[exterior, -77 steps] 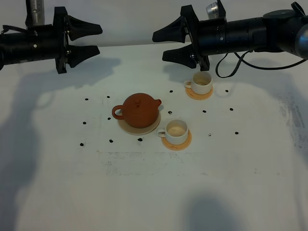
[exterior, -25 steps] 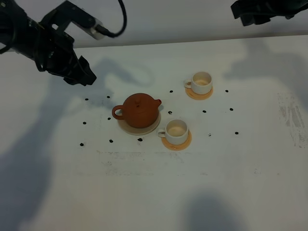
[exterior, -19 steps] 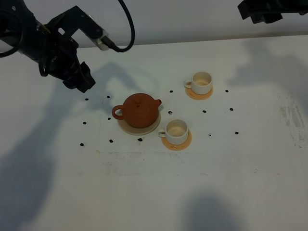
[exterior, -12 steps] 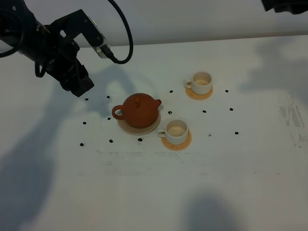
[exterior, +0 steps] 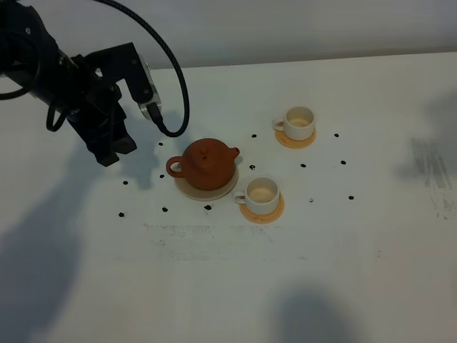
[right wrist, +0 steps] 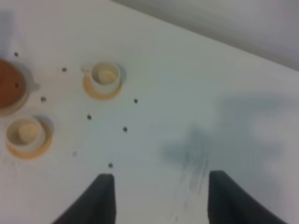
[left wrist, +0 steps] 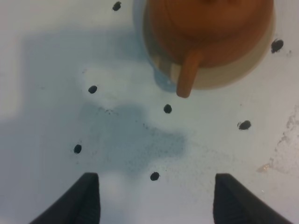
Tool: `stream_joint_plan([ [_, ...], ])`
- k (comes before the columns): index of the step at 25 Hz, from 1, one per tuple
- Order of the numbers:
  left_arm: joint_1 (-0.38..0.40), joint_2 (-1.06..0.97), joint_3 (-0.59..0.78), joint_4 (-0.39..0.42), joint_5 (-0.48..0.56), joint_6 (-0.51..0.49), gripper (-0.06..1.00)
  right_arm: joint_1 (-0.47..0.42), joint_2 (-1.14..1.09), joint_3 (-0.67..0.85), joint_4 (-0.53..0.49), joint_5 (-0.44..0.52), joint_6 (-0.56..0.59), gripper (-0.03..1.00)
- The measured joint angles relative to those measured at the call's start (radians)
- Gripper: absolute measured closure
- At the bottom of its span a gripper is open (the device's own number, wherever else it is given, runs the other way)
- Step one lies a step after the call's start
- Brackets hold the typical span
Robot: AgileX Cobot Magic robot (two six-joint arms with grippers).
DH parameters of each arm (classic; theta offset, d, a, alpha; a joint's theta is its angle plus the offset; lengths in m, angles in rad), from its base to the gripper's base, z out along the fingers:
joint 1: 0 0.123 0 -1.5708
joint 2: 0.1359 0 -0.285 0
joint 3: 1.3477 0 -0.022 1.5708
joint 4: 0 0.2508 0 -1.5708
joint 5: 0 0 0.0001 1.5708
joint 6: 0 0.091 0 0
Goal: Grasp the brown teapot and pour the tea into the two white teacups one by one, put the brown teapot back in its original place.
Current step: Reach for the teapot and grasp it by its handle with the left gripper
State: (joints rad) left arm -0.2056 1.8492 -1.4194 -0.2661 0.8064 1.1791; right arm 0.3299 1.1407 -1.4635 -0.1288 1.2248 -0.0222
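The brown teapot [exterior: 207, 163] is sitting on its beige coaster [exterior: 187, 190] mid-tabletop [exterior: 285, 286], with its handle pointing toward the left gripper [left wrist: 156, 189], which is hanging spread and empty. The right gripper [right wrist: 159, 189] is gaping too, holding nothing.

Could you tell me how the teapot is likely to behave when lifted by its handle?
The teapot looks like rigid clay, so it is probably stiff and chip-prone. Its knobbed lid may slip when tilted. Held by the side handle, it may swing spout-down.

Left hand [exterior: 116, 151] lower, nearer the handle of the brown teapot [exterior: 207, 163]; right arm out of the high view.
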Motion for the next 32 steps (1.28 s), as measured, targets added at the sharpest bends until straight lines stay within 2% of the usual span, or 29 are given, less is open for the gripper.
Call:
stream_joint_plan([
  [10,-0.023,0.009,0.032,0.001,-0.060,0.007,0.42,0.000,-0.341,0.164,-0.013,0.000,0.014,0.51],
  [13,-0.037,0.035,0.032,0.025,-0.063,0.009,0.42,0.000,-0.441,0.213,-0.004,-0.001,0.015,0.51],
  [19,-0.041,0.085,0.032,0.053,-0.077,0.009,0.42,0.000,-0.626,0.387,0.011,0.000,0.034,0.51],
  [27,-0.049,0.117,0.032,0.066,-0.107,0.009,0.42,0.000,-0.861,0.632,0.169,-0.003,0.038,0.51],
  [32,-0.055,0.126,0.032,0.072,-0.127,0.016,0.42,0.000,-1.006,0.746,0.180,-0.026,0.038,0.51],
])
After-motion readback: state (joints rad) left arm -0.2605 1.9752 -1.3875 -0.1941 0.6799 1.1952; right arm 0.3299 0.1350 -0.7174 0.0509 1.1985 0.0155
